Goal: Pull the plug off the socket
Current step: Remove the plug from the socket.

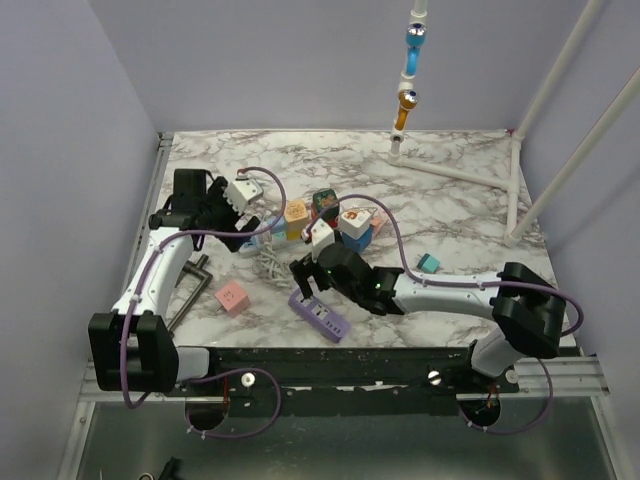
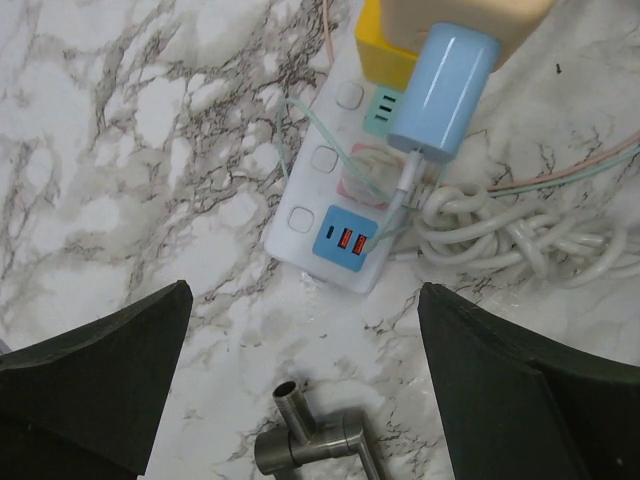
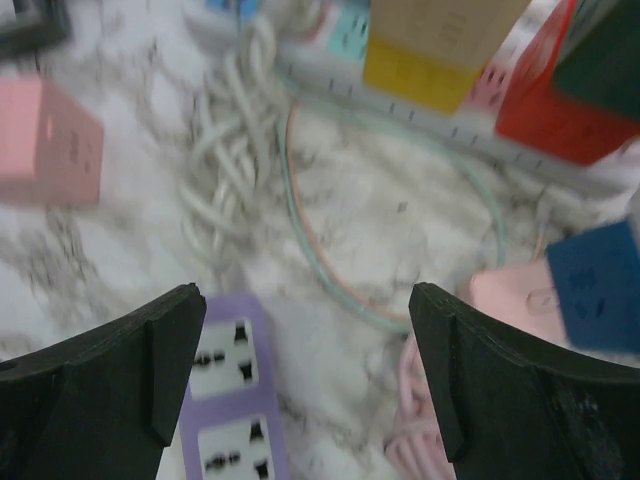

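Note:
A white power strip (image 2: 325, 205) lies on the marble with a light blue plug (image 2: 443, 88) seated in it and a yellow-and-tan plug (image 2: 385, 50) behind that. My left gripper (image 2: 305, 350) hovers open above the strip's near end, with only bare marble and a metal fitting between its fingers. In the top view the strip (image 1: 262, 238) runs right past a tan plug (image 1: 295, 213). My right gripper (image 3: 310, 370) is open over marble, between a purple power strip (image 3: 235, 400) and a pink cable coil (image 3: 420, 435). It holds nothing, and the yellow-and-tan plug (image 3: 440, 45) stands beyond it.
A steel pipe fitting (image 2: 310, 440) lies under the left gripper. A coiled white cable (image 2: 500, 230) sits in front of the strip. A pink cube socket (image 1: 232, 298), a red plug (image 3: 540, 90), a blue block (image 3: 595, 285) and a small teal piece (image 1: 429, 263) lie around.

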